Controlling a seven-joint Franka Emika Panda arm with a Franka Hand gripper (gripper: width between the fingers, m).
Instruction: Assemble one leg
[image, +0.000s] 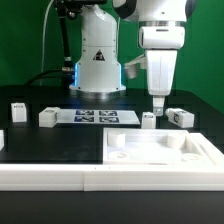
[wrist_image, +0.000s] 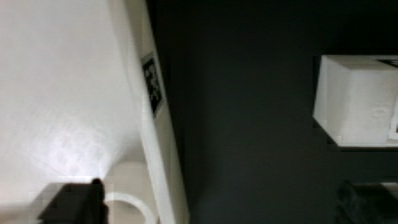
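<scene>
The gripper (image: 157, 104) hangs tip-down over the black table (image: 60, 140), between the marker board (image: 97, 117) and the far rim of the panel (image: 160, 165). In the wrist view, one dark finger (wrist_image: 71, 200) shows at one lower corner and a dimmer dark shape sits at the other. The jaws stand wide apart and hold nothing.

The leg (image: 149, 120) is on the table just under the gripper tips, a little to the exterior view's left of them and a little apart from the panel's far rim. Whether the tips touch it cannot be told. A second leg (image: 178, 116) lies just beside it to the exterior view's right, with a black-and-white tag facing the camera. A third leg (image: 47, 117) rests beside the marker board's other end, and a fourth leg (image: 19, 111) sits farther to the exterior view's left. Both are well apart from the gripper.

The panel lies flat in the foreground, rim up. The wrist view shows a broad white surface with a tag (wrist_image: 155, 85) on its edge. Across a strip of bare table from it lies a white block (wrist_image: 356, 100) — which leg it is cannot be told.
</scene>
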